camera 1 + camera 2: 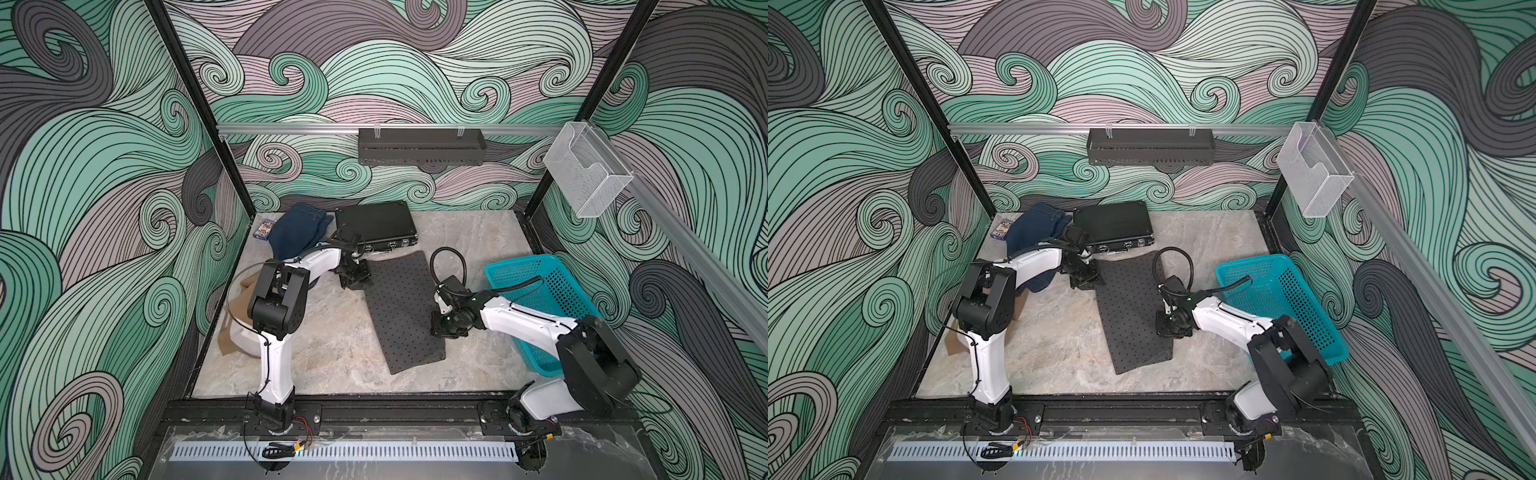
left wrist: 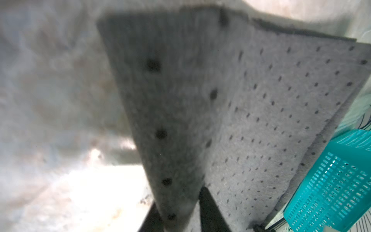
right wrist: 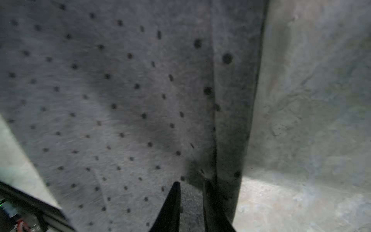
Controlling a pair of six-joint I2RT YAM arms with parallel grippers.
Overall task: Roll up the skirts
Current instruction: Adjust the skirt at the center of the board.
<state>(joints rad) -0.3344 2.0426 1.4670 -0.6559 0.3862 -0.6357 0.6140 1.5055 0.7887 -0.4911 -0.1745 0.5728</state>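
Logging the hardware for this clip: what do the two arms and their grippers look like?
The left arm and right arm have white link shells and bulky black joint housings. The left carries a thin black cable; the right a looped black corrugated hose. The left gripper and right gripper are black, with flat tapering fingers.

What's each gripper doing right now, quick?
Left gripper: open at the dotted grey skirt.
Right gripper: open at that skirt too.
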